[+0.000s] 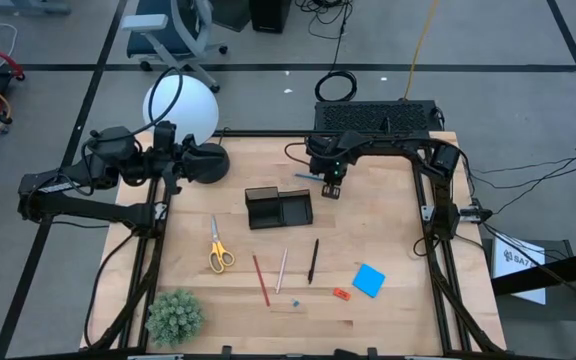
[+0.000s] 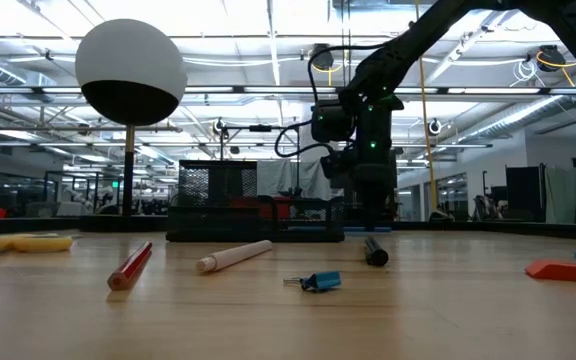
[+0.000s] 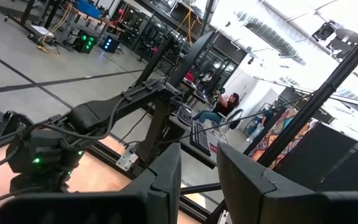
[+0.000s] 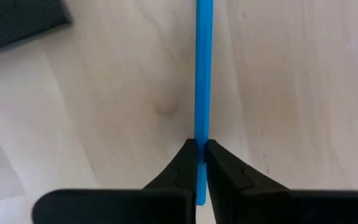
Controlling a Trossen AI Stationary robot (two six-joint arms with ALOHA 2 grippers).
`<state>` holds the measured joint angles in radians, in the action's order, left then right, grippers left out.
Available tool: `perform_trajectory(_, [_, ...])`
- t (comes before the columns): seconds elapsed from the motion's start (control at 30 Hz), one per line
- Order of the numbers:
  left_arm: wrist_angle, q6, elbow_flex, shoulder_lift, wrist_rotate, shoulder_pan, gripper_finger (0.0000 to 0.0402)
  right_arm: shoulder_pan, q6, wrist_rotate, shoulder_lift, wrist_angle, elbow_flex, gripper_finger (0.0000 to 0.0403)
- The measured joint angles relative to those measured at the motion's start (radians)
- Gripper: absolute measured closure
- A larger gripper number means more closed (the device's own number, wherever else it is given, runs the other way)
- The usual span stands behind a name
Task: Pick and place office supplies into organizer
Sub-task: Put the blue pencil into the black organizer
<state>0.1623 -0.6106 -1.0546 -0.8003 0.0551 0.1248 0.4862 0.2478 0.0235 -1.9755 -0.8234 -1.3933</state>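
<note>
Jaws of the right gripper [image 4: 201, 163] were closed on the thin blue pen [image 4: 202, 74], above the wooden tabletop [image 1: 388, 230] just behind the small black divided organizer tray [image 1: 279, 208]. Left gripper [image 3: 197, 180] waited beside the white globe lamp [image 1: 181, 108], jaws slightly parted, holding nothing.

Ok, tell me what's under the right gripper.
The right gripper is shut on a blue pen, with bare wooden table beneath. A corner of the black organizer lies nearby. The table directly under the fingers is visible.
</note>
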Motion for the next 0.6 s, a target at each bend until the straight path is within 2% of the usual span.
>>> perform_trajectory(0.33, [0.0, 0.0, 0.0, 0.0, 0.0, 0.0, 0.0304, 0.006, 0.001, 0.005, 0.002, -0.039, -0.008, 0.039])
perform_trajectory(0.6, [-0.001, 0.006, 0.0, 0.0, -0.003, 0.0, 0.0304, 0.012, 0.006, 0.006, 0.004, -0.068, -0.097, 0.039])
